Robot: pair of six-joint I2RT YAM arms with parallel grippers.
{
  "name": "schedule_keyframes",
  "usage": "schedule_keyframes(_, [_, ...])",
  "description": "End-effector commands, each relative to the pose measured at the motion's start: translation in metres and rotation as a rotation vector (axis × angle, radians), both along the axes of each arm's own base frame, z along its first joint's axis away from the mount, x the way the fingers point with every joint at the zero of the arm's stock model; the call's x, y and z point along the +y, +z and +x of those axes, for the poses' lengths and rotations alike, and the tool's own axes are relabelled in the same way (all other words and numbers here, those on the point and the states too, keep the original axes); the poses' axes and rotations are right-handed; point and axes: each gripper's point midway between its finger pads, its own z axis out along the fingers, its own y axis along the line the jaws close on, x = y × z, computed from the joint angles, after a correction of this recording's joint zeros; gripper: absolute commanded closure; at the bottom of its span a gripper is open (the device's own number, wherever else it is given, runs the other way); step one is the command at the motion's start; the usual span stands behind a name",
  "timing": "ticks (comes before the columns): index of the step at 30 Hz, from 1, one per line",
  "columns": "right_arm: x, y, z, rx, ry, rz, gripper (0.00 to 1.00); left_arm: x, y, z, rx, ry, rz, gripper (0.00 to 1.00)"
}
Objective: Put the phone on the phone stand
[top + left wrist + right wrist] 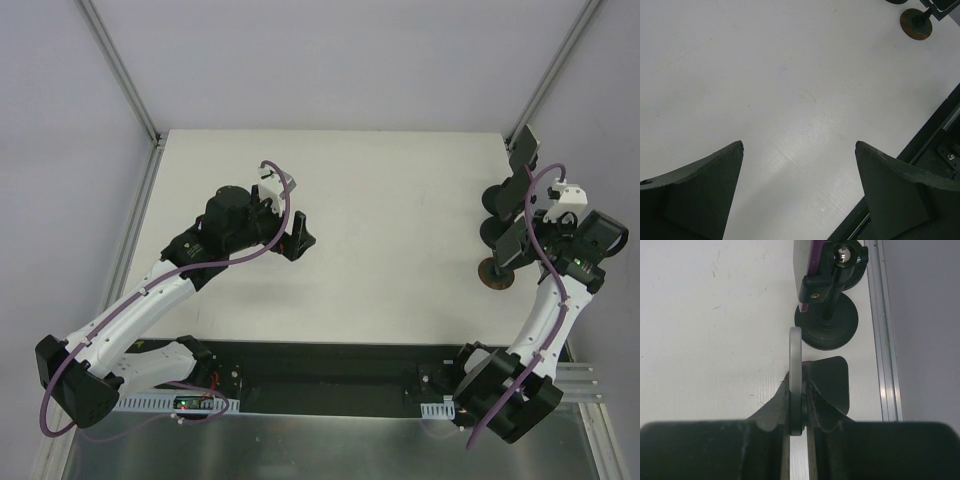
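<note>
Phone (796,371): thin slab, seen edge-on from the right wrist, with a pale grey rim and a rounded upper end; face not visible there. Pinched at its lower part between the right fingers (826,402), closed narrow onto its two flat sides. From above, shows as a dark flat rectangle at the tip of the right arm, close to the right edge of the white desk (380,200). Already on the phone stand.

Another stand (827,327): black, with a round flat disc base resting on the desk, a thin pole rising from the middle and a small clamp head (837,260) with a shiny knob on top. Sits just beyond the phone's upper end in the right wrist view, apart from it. Next to the clamp head, a flat plate (807,275) with a purple tint on its face; cannot tell what it is.

Phone stand: brown-rimmed disc (916,24) with a short black pole, in the far corner of the left wrist view; from above, just under the held phone.

Left fingers (700,195): spread wide above the desk's white surface, gripping nothing, well apart from phone and stand.

Metal rail (882,340) along the desk's right edge, just beside the black stand's base. Purple cable (150,290) clipped along the left arm.
</note>
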Motion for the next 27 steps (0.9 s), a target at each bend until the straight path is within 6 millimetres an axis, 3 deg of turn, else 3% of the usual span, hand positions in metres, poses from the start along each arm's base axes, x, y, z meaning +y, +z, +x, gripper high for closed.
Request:
schedule_keyframes(1, [-0.004, 0.020, 0.008, -0.077, 0.044, -0.072, 1.00, -0.002, 0.018, 0.001, -0.039, -0.008, -0.032, 0.08])
schedule_keyframes(12, [-0.002, -0.004, -0.002, -0.016, 0.054, -0.069, 1.00, -0.002, 0.017, 0.001, -0.036, -0.008, -0.029, 0.08])
schedule_keyframes(19, [-0.011, -0.010, -0.003, 0.012, 0.014, -0.087, 0.99, 0.001, 0.017, 0.003, -0.047, 0.010, -0.016, 0.07])
schedule_keyframes(27, [-0.028, -0.023, -0.013, 0.073, -0.089, -0.128, 0.76, 0.005, 0.017, 0.005, -0.058, 0.024, -0.007, 0.05])
